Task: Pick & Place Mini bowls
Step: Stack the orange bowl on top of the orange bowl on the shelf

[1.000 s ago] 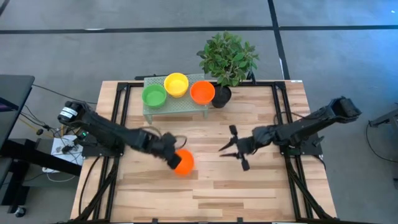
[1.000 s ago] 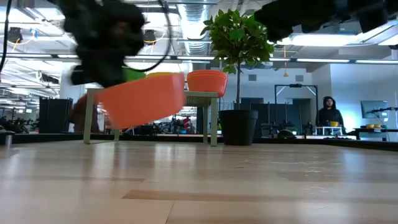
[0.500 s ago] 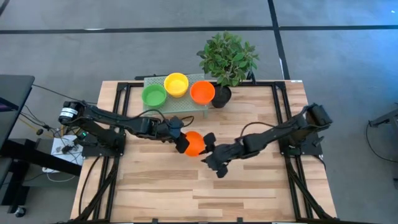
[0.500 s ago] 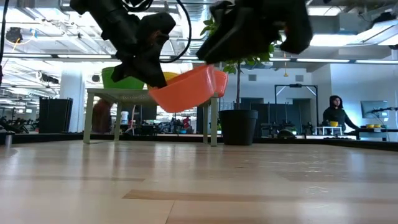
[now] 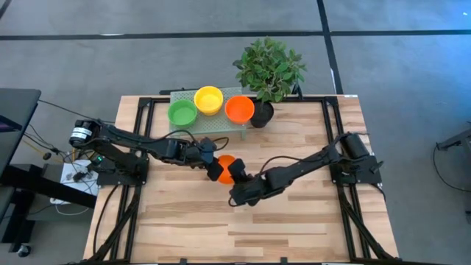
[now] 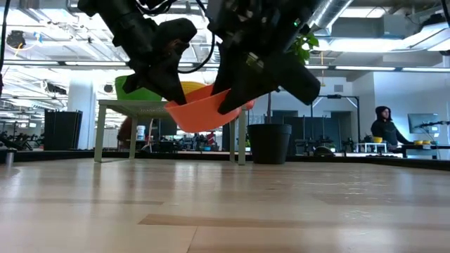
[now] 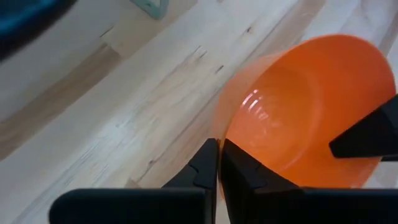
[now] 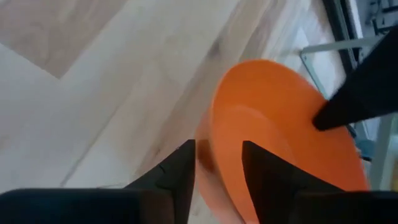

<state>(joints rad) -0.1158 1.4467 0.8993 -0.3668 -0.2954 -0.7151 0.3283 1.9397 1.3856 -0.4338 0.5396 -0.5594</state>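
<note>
An orange mini bowl (image 5: 227,162) hangs in the air over the table's middle, between both grippers. My left gripper (image 5: 214,168) is shut on it from the table's left. My right gripper (image 5: 238,176) is open, and its fingers stand either side of the bowl's opposite rim (image 8: 210,149). In the low view the bowl (image 6: 202,112) is clear of the wood and tilted. A green bowl (image 5: 182,112), a yellow bowl (image 5: 208,99) and another orange bowl (image 5: 239,109) sit on a small mesh stand (image 5: 210,125) at the far side. My left gripper (image 7: 219,163) pinches the orange bowl's rim (image 7: 217,132) between its two shut fingers, one on the outer wall and one inside. It comes slanting down from the table's left. The bowl is lifted clear and tilted. My right gripper: whether its fingers (image 8: 185,163) touch the rim, I cannot tell.
A leafy plant (image 5: 269,68) in a black pot (image 5: 261,115) stands just right of the stand at the far edge. Bare wood (image 5: 221,228) lies along the near half. A person (image 6: 385,126) stands in the room beyond the table.
My left gripper carried the orange bowl up and toward the far edge, then held still. My right gripper swept toward the table's left until its open fingers came around the bowl's rim.
</note>
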